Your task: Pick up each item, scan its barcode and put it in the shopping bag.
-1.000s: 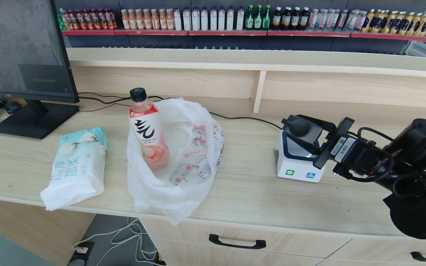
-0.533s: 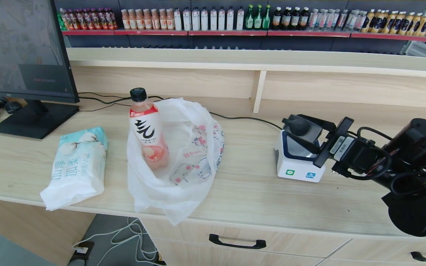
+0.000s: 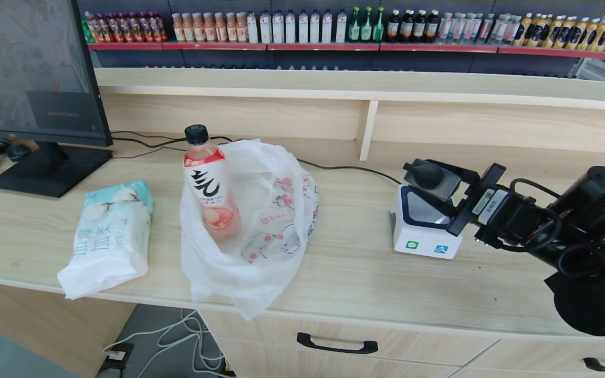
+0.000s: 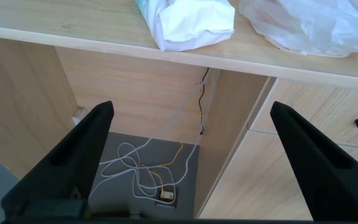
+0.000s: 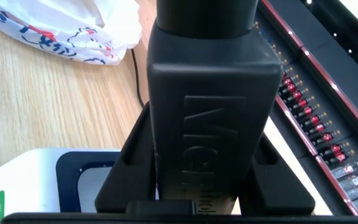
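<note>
Tissue pack [image 3: 108, 236] lies left of the shopping bag [image 3: 276, 210]. Right gripper [image 3: 428, 182] grasps the black Mentholatum bottle; recommend aiming its barcode squarely at the white box scanner. Left gripper [image 4: 191, 121] released.

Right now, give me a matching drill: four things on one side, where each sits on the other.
Things
1. pink drink bottle with black cap
2. white-and-blue soft tissue pack
3. black Mentholatum bottle
4. left hand

Places
A. open, below the counter edge
B. upright in the white plastic shopping bag
C. lying on the wooden counter, left of the bag
D. clamped in the right hand, above the white box

Pairs: 1-B, 2-C, 3-D, 4-A
</note>
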Robot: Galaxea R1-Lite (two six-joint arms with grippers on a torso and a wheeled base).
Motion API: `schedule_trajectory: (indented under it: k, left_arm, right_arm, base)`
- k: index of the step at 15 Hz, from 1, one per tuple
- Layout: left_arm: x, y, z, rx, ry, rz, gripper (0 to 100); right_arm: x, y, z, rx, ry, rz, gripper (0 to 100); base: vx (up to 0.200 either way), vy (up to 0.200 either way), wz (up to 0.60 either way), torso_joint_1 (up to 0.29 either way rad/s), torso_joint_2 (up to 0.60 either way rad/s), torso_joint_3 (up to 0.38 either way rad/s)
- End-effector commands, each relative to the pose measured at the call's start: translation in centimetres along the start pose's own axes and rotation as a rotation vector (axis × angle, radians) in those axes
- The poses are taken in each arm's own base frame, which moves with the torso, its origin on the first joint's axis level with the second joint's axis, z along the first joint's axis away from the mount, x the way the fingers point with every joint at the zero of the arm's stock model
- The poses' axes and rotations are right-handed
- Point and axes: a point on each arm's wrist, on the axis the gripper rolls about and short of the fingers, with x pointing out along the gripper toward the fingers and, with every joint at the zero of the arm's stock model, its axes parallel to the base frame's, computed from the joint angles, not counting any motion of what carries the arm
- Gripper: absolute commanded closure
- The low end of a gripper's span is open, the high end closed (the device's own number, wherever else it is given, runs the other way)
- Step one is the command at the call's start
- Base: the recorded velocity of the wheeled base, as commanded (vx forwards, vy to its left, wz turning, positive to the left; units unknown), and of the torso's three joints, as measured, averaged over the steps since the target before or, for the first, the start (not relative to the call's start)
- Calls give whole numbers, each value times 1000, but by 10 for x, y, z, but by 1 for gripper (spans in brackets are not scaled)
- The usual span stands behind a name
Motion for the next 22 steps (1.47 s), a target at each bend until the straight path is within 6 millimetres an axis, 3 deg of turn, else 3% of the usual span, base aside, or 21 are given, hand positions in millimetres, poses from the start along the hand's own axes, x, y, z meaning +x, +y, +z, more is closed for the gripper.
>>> schedule_trajectory:
  k: [1, 4, 11, 15, 20, 22]
  left_arm:
    - [0, 0, 0, 0, 0, 0, 0]
    - [0, 0, 0, 0, 0, 0, 0]
    - [0, 0, 0, 1, 3, 0, 0]
    - [0, 0, 0, 0, 4, 0, 0]
    - [0, 0, 0, 0, 4, 0, 0]
    - [0, 0, 0, 0, 4, 0, 0]
  right_arm:
    - [-2, -11, 16, 2, -25, -34, 100]
    - [-7, -23, 30, 47, -25, -86, 100]
    - [-20, -52, 61, 340, 40, -345, 100]
    - [-26, -48, 63, 583, 30, -368, 100]
    - [-32, -40, 63, 715, 104, -472, 100]
    - [-31, -40, 61, 734, 112, -490, 100]
  base:
    - [0, 0, 0, 0, 0, 0]
    - [0, 0, 0, 0, 0, 0]
    - [0, 0, 0, 0, 0, 0]
    - [0, 0, 0, 0, 0, 0]
    - [0, 0, 0, 0, 0, 0]
    - [-200, 0, 0, 2, 2, 0]
